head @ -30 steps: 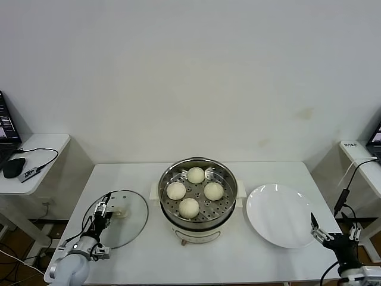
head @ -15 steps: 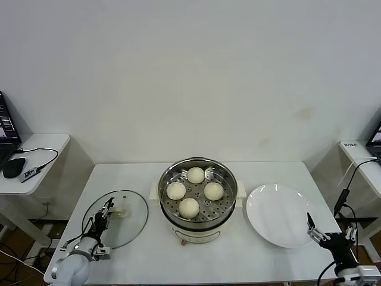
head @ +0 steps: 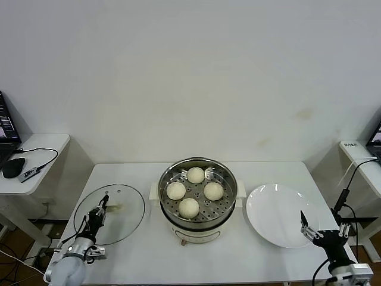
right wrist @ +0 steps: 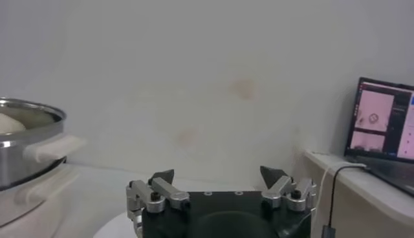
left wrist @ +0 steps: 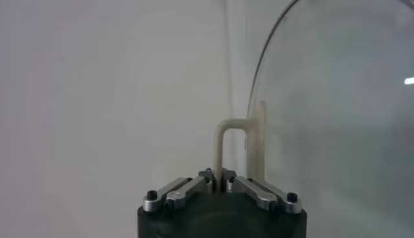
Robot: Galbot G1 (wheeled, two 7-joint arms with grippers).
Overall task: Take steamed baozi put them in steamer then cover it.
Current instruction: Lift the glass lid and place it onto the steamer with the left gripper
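baozi (head: 189, 207): four seated in steamer (head: 229, 202) | left pincer (head: 102, 205): clamped on cover (head: 128, 214) handle, cover tilted over bench (head: 238, 256) | right pincer (head: 321, 230): apart, idle | risk: thin handle grip, cover may swing or slip.

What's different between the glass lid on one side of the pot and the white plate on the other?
The cover is clear glass with a metal rim and a cream handle; the plate is plain opaque white with no handle. The left gripper is shut on the cover's handle, while the plate is untouched, with the right gripper open near its edge. Both are round and flank the steamer, which holds four baozi.
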